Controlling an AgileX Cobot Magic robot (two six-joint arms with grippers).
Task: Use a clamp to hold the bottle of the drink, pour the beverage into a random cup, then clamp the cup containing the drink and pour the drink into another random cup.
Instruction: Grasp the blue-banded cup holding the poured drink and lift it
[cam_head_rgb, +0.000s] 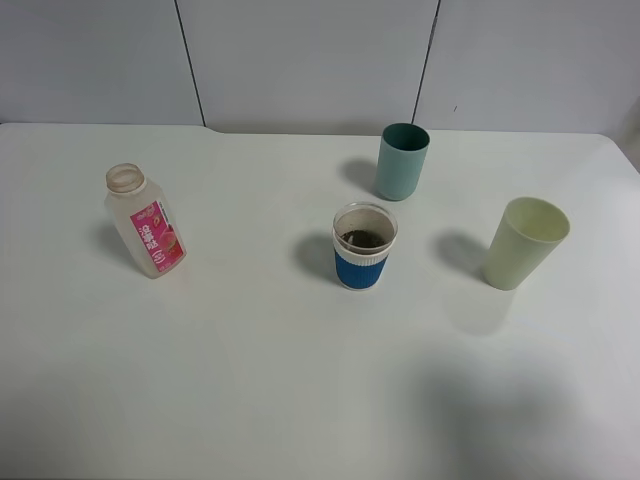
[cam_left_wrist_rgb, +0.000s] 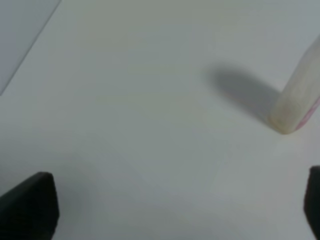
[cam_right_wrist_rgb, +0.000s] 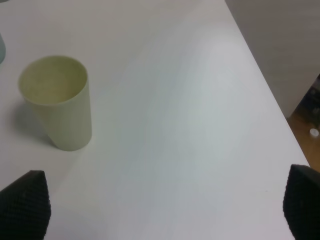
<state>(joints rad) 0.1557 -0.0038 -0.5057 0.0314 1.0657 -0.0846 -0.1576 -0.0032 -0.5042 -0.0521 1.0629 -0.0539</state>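
**Bench layout.** The white bench (cam_head_rgb: 250, 380) carries four items, all standing upright and well apart from one another. Neither arm appears in the exterior high view.

**Bottle.** The bottle (cam_head_rgb: 145, 233) stands on the left side of the bench in the exterior high view, pink-red label facing the camera, its wide neck open at the top. It looks clear, with no dark liquid visible inside. The left wrist view shows only its lower part (cam_left_wrist_rgb: 295, 100), blurred.

**Blue-banded cup.** The blue-banded cup (cam_head_rgb: 364, 250) stands near the centre of the bench. A shallow layer of the dark beverage (cam_head_rgb: 362, 238) lies at its bottom.

**Pale green cup.** The pale green cup (cam_head_rgb: 525, 243) stands to the right of the blue-banded cup. The right wrist view shows it (cam_right_wrist_rgb: 57, 102) from above; its inside looks pale, with no dark liquid visible.

**Teal cup.** The teal cup (cam_head_rgb: 401, 160) stands behind the blue-banded cup, nearer the wall.

**Left clamp.** The left clamp (cam_left_wrist_rgb: 170, 210) hangs above bare bench near the bottle. Its jaws stand wide; only their dark tips show, at opposite edges of the left wrist view, with nothing between them.

**Right clamp.** The right clamp (cam_right_wrist_rgb: 162, 205) hangs above bare bench near the pale green cup, close to the bench's right edge. Its jaws stand wide and hold nothing.
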